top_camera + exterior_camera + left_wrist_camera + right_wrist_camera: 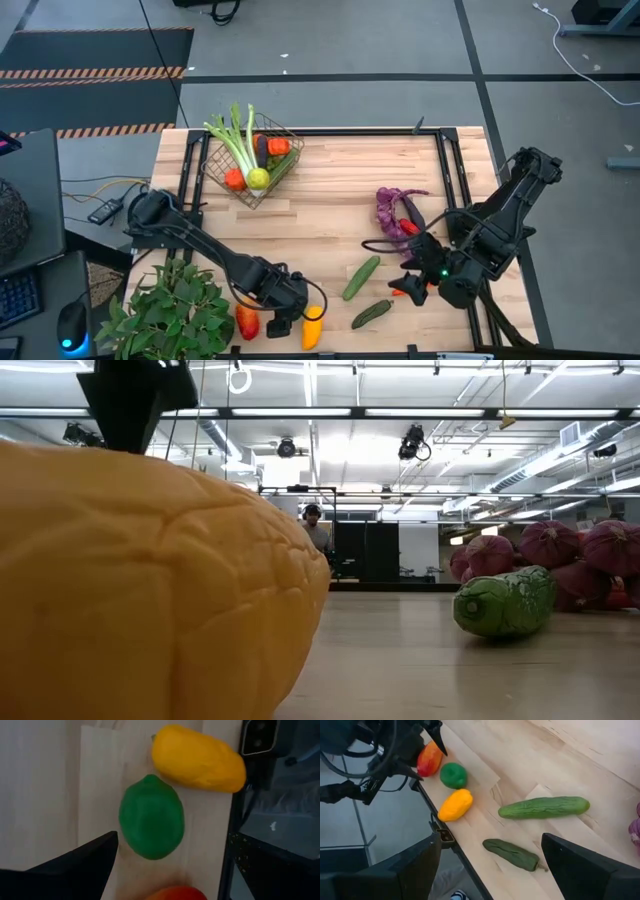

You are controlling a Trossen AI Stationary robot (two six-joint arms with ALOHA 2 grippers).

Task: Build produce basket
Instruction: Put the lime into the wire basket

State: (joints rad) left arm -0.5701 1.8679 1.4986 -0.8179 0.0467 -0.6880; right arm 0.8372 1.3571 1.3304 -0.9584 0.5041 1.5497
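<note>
High view: the basket is sitting at the far left part of the table, already holding celery, a green piece and orange pieces, so the task is judged partly done. Well away from the basket, along the near edge, the left gripper is hanging low over a cluster of loose produce: a red piece on one side and a yellow piece on the other. The right gripper is waiting far from the basket, beside two cucumbers and purple onions. A leafy plant is standing at the near left corner.

Low view: the yellow piece is filling the foreground, with a cucumber and the onions lying beyond; a person is standing far back in the room.

Left wrist view: a green piece is lying directly ahead of the left gripper's fingers, between the yellow piece and the red one. The fingers are spread wide, probably so as to straddle the green piece for a pick.

Right wrist view: the right gripper's fingers are likewise spread wide and holding nothing, looking across both cucumbers toward the left arm, which suggests it is standing clear while that arm is working.
</note>
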